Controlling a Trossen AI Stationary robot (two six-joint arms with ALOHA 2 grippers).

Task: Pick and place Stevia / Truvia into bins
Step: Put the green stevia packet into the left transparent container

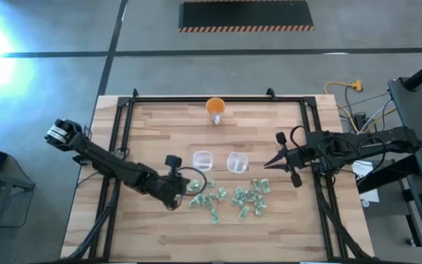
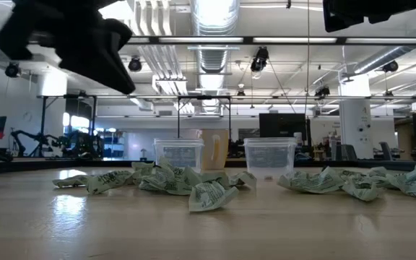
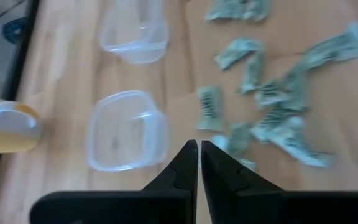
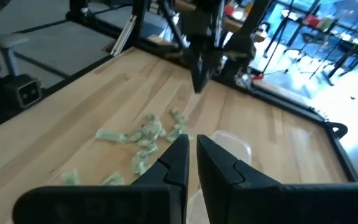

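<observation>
Several pale green-and-white Stevia sachets (image 1: 229, 198) lie flat and scattered on the wooden table, toward its near side; they also show as sachets (image 3: 272, 118) in the left wrist view and sachets (image 2: 193, 184) in the low view. Two clear bins, the left bin (image 1: 203, 160) and the right bin (image 1: 238, 162), stand upright just beyond them. My left gripper (image 1: 173, 192) hovers shut above the left end of the scatter, its fingertips (image 3: 194, 149) holding nothing. My right gripper (image 1: 269, 163) hangs shut just right of the right bin, also with nothing in it (image 4: 191, 142).
An orange cup (image 1: 215, 107) stands near the table's far edge, behind the bins. A black frame rail (image 1: 196, 99) runs around the table. Bare wood (image 1: 160, 235) lies on the near side. In the low view both arms (image 2: 85, 43) hang well above the tabletop.
</observation>
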